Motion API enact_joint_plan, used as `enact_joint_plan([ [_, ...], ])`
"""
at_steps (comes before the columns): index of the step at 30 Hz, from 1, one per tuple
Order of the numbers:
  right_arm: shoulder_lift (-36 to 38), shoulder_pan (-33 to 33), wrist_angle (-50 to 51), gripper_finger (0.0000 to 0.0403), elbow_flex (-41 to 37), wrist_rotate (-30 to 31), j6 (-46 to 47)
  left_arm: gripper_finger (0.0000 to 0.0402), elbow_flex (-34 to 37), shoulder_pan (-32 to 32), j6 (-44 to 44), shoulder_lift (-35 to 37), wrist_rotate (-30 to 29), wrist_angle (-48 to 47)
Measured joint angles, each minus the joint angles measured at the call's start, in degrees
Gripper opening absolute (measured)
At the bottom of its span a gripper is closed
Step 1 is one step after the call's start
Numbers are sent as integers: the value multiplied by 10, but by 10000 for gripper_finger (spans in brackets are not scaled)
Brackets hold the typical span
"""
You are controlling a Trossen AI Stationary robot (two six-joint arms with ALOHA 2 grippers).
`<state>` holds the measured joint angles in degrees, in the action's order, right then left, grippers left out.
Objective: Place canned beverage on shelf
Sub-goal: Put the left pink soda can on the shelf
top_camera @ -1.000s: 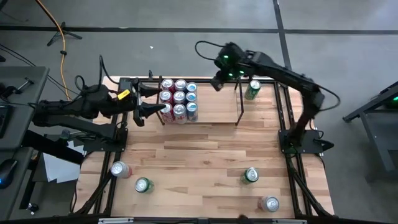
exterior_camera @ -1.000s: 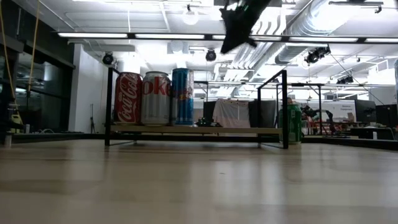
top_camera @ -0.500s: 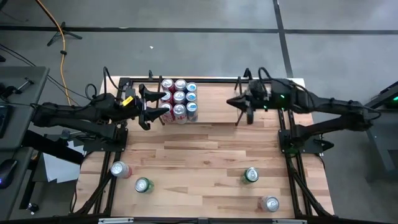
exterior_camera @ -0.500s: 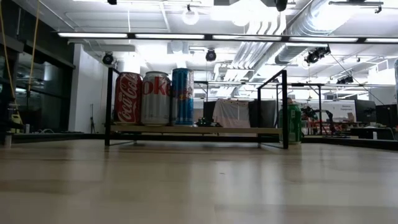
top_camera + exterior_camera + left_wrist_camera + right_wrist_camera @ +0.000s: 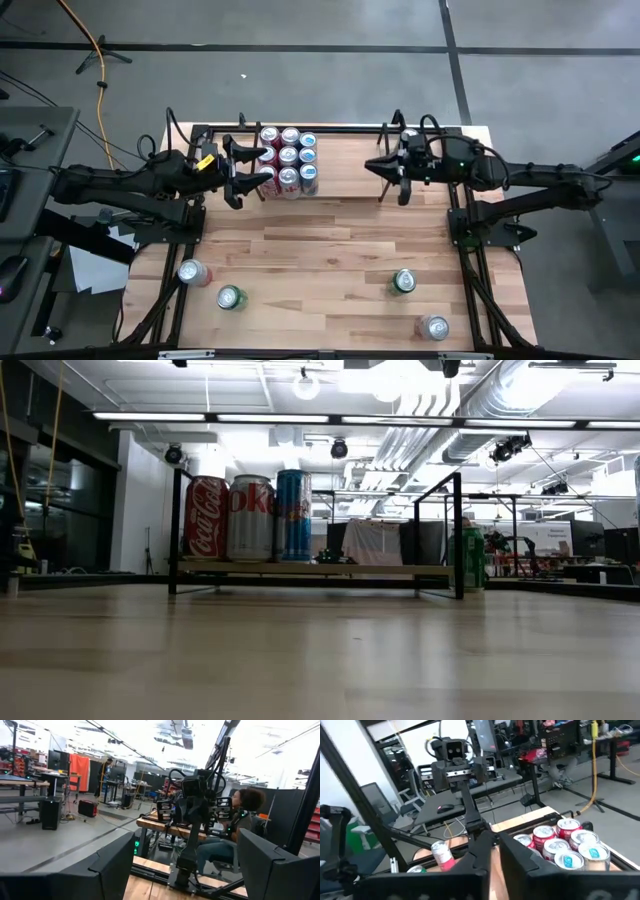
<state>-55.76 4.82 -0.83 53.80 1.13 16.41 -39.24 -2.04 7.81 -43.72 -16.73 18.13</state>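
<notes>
Now, right claw (image 5: 375, 166): over the right end of the shelf (image 5: 345, 160), pointing toward the left claw. Its fingers (image 5: 520, 862) are pinched nearly together and hold nothing.
Left claw (image 5: 243, 170): just outside the shelf's left end, pointing toward the right claw. It is spread wide and holds nothing.
Cans on the shelf (image 5: 288, 160): nine, packed in a block right in front of the left claw and well away from the right claw. They stand up straight, tops up, long side up and down.
Green can (image 5: 466, 560): stands up straight on the worktop (image 5: 320, 260), just outside the shelf's right end, near the right claw.
Loose cans (image 5: 403, 281): four, on the near part of the worktop, well away from both claws. Their round tops face up.
</notes>
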Motion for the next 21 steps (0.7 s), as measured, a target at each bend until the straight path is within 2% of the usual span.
enact_joint_plan([
  [4, -1, 0, -2, 93, 0, 4, 1, 259, 0, 0, -5, 0, -1, -2],
  [10, -2, 0, 2, 240, 0, 19, 1, 259, 0, 0, -15, 0, 19, -6],
  [12, -2, 0, 3, 282, 0, 19, 2, 259, -10, 0, -1, 0, 19, -35],
  [14, -2, 0, 7, 312, 0, 18, 11, 259, -34, 4, 12, 0, 12, -94],
  [17, -2, 0, 18, 337, 0, 18, 15, 260, -96, 8, 13, -11, 14, -206],
  [21, -2, 0, 32, 343, 0, 18, 16, 265, -218, 7, 29, -50, 65, -445],
])
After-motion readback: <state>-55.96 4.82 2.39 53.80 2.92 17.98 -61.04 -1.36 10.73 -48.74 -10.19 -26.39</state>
